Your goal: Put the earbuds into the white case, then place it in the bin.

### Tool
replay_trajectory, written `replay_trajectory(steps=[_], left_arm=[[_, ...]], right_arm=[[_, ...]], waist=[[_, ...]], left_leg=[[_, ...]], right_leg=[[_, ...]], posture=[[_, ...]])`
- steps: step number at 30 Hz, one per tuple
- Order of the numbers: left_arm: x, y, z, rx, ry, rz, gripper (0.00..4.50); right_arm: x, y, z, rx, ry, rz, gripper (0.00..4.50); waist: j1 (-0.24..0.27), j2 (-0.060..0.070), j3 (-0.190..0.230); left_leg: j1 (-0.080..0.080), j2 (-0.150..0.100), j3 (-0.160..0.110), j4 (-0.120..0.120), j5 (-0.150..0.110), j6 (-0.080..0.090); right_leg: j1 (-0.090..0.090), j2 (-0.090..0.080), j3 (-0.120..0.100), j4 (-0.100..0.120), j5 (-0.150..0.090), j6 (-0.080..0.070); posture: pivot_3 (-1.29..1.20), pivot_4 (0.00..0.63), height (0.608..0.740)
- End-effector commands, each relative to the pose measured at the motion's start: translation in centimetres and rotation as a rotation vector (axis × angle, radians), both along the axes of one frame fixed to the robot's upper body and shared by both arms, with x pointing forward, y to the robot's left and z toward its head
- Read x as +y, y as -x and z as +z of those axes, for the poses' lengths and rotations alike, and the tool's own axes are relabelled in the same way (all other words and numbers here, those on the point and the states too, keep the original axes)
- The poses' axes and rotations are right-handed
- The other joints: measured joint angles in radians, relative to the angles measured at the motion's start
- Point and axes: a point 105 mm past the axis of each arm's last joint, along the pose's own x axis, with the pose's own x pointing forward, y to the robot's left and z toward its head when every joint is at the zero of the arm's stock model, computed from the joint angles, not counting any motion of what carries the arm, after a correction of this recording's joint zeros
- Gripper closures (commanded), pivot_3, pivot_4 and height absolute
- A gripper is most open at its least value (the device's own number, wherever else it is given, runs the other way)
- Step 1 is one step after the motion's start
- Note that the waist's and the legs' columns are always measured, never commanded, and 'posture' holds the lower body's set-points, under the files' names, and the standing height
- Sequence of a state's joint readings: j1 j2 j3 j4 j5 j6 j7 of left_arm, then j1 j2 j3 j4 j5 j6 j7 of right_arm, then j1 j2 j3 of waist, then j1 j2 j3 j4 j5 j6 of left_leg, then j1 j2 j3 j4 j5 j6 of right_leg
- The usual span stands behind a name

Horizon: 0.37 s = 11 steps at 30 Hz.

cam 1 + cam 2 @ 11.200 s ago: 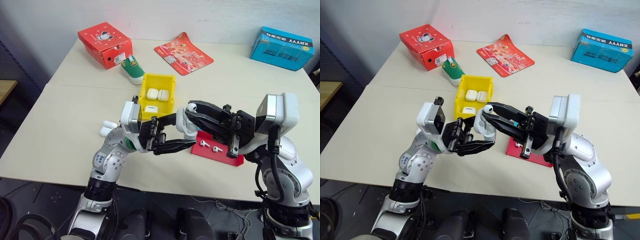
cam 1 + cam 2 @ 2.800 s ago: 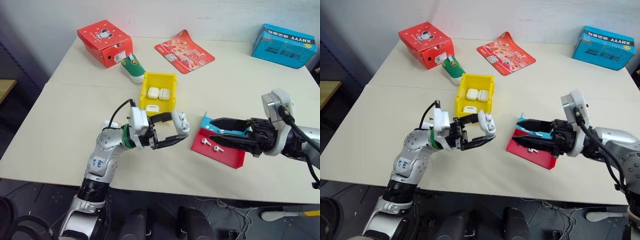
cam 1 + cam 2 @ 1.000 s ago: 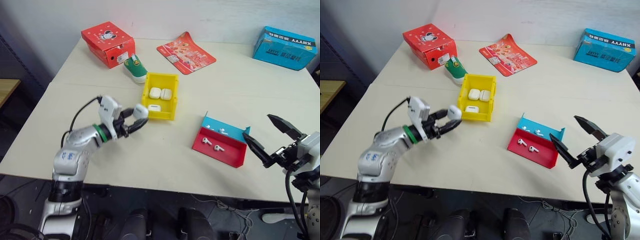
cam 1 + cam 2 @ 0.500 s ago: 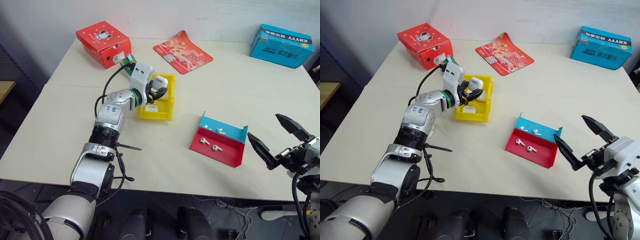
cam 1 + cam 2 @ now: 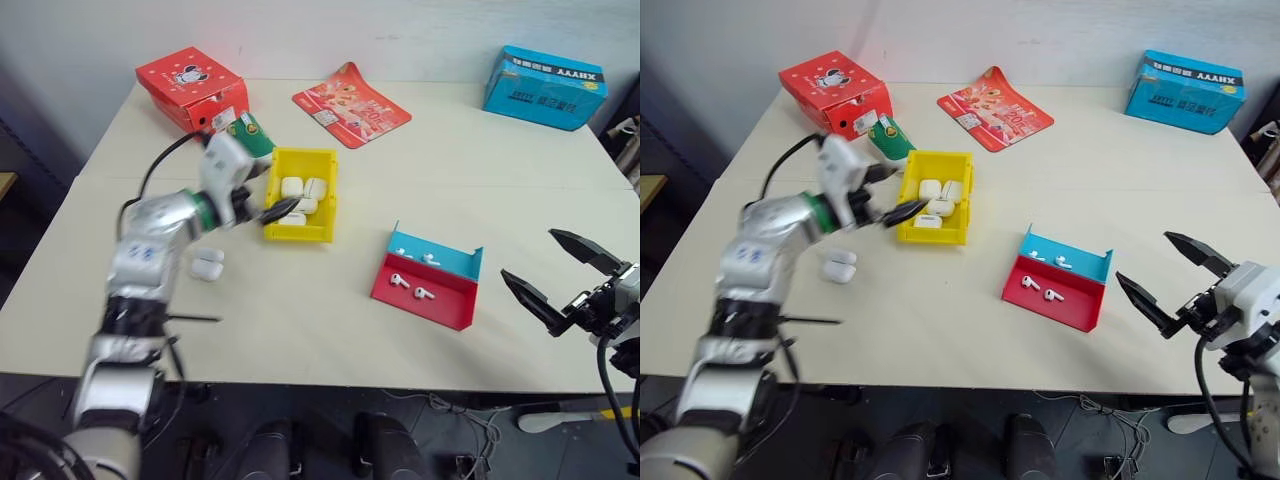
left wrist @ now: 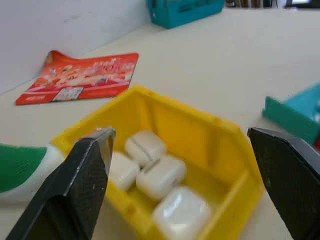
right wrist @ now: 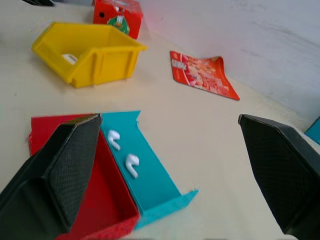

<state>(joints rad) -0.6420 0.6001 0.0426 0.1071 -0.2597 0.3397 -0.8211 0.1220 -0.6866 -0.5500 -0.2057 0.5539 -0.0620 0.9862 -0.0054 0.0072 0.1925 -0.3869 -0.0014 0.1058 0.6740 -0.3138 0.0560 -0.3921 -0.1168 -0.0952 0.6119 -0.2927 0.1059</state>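
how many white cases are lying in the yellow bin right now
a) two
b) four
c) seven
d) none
b: the left wrist view shows four white cases packed together inside the yellow bin, with the open left claw right in front of it.

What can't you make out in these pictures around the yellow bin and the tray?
- Whether each white case in the yellow bin holds earbuds: lids shut.
- The bin's contents in the right wrist view: its wall hides most.
- The red half of the tray there: the right gripper's finger covers part.
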Motion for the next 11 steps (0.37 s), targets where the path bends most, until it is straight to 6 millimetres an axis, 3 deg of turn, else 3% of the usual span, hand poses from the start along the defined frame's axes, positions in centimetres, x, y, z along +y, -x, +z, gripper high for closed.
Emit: replay_trajectory(steps=[1,6,11], left_arm=[[3.7,4.5,0.3,-0.091,-0.095,-0.099,0.04],[11.0,9.8,-2.2,-0.037,-0.157,0.02,0.04],[15.1,12.4,-3.7,0.012,-0.21,0.187,0.04]], right_arm=[[-0.8,0.4,0.4,0.024,0.083,0.09,0.0],[-2.8,0.3,-0.8,0.122,0.222,0.164,0.0],[-4.2,-0.1,-1.6,0.159,0.275,0.193,0.0]], waist=[[-0.003,0.0,0.0],[0.001,0.0,0.0],[0.01,0.0,0.0]], left_leg=[[0.0,0.0,0.001,0.0,0.0,0.0],[0.002,-0.001,0.0,-0.006,-0.004,-0.005],[0.002,-0.004,-0.003,-0.007,-0.004,-0.004]], right_leg=[[0.0,0.0,0.001,-0.001,0.0,-0.001],[-0.001,-0.005,0.002,-0.003,-0.001,-0.002],[0.0,-0.013,-0.007,-0.004,-0.001,-0.003]], posture=[[0.0,0.15,0.74],[0.0,0.15,0.74],[0.0,0.15,0.74]])
